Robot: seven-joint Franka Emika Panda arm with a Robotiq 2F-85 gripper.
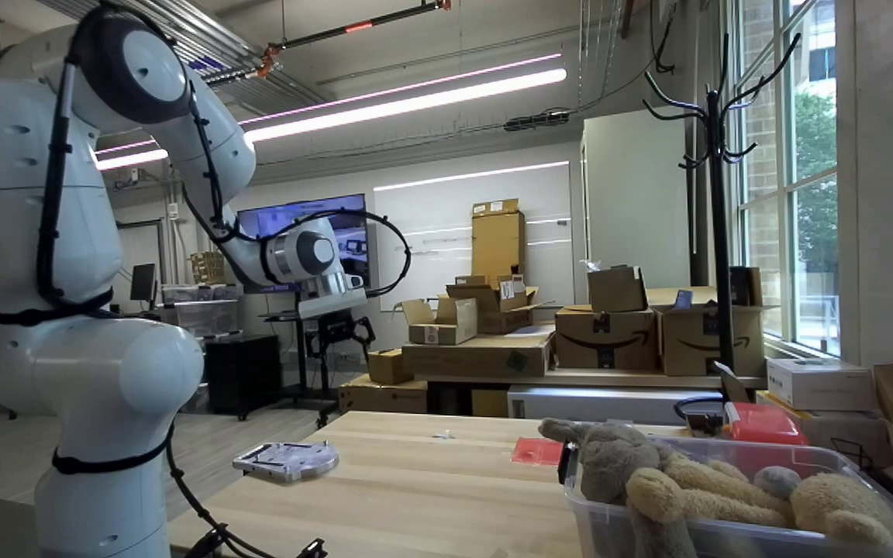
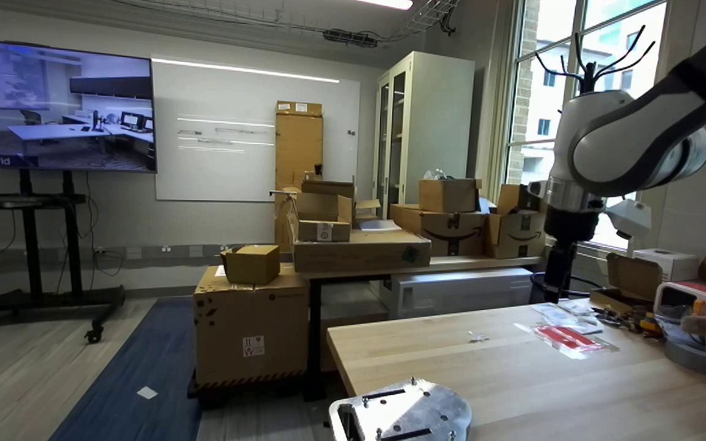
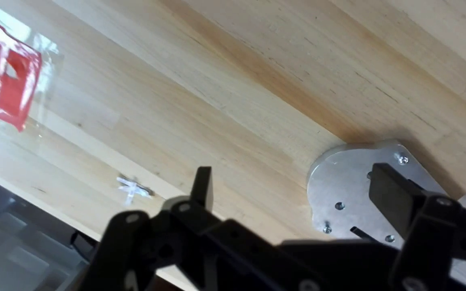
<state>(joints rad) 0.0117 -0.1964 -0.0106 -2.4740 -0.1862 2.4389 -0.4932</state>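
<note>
My gripper [image 3: 293, 182] is open and empty; its two black fingers stand wide apart in the wrist view. It also shows high above the table in an exterior view [image 1: 344, 341] and, seen edge-on, in an exterior view [image 2: 556, 288]. A silver metal plate [image 3: 338, 182] with screws, holes and slots lies on the wooden table below; the right finger covers part of it in the wrist view. The plate shows in both exterior views [image 1: 287, 461] [image 2: 414, 410]. A small clear-and-dark scrap [image 3: 134, 188] lies left of the fingers. Nothing touches the gripper.
A red piece in clear plastic [image 3: 4, 76] lies flat on the table [image 1: 415, 504]. A clear bin [image 1: 725, 535] of plush toys stands at one table end, beside a red-topped item [image 1: 764, 424]. Cardboard boxes [image 1: 605, 337] and a coat rack [image 1: 718, 232] stand behind the table.
</note>
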